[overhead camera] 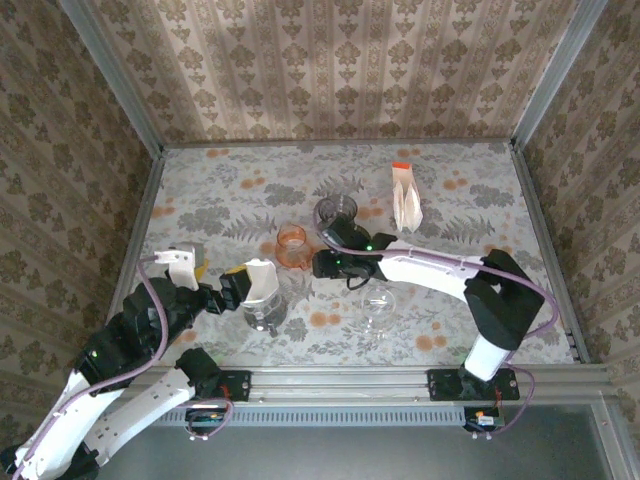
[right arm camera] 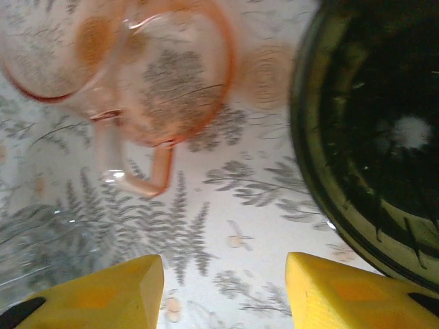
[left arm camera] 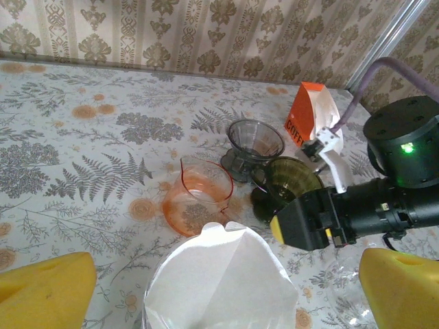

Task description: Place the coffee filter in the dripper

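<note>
Fern-print tablecloth (overhead camera: pixel 215 205) is carrying everything: left gripper (left arm camera: pixel 224 301) is hanging with fingers spread wide either side of the white coffee filter (left arm camera: pixel 219 274), which is sitting ungripped in the clear dripper (overhead camera: pixel 266 312) near the front edge. Right gripper (right arm camera: pixel 223 288) is hovering, fingers apart and empty, beside pink dripper (right arm camera: pixel 158 75) and green dripper (right arm camera: pixel 370 137). Filter is looking loose and proud, so a finger brushing it could be dragging it out or tipping the clear dripper.

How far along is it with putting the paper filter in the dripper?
Looks nearly done. The white filter already sits in the clear dripper, though how snugly is hard to tell. In hand: the left gripper is open, its fingers either side of the filter; the right gripper hovers open beside the olive dripper, empty. Left: probably just backing the arm away.
</note>
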`<state>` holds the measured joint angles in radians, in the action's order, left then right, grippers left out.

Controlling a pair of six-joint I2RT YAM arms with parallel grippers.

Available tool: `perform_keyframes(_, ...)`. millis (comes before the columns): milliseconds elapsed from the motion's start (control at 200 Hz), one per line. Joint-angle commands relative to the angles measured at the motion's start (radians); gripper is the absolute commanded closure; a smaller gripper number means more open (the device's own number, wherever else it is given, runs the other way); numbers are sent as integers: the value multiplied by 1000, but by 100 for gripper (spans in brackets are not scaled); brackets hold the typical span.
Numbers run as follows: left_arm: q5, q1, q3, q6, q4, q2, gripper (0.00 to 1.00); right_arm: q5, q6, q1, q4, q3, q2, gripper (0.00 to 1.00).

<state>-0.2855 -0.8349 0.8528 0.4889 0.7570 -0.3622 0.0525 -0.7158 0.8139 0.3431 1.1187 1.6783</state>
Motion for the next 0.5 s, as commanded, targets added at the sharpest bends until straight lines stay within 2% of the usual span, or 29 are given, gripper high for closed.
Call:
perform_keyframes(0,-10,9,5,-6,8,13,0,74,-15,-50,51,-60,-65,48)
perform_keyframes(325,-12,8,-3,-10,11,14,0,103,23,-245,92,-162,-208,48)
perform_keyframes(495,-17,8,-9,-9,13,25,0,100,51,-232,114,-156,-280,46)
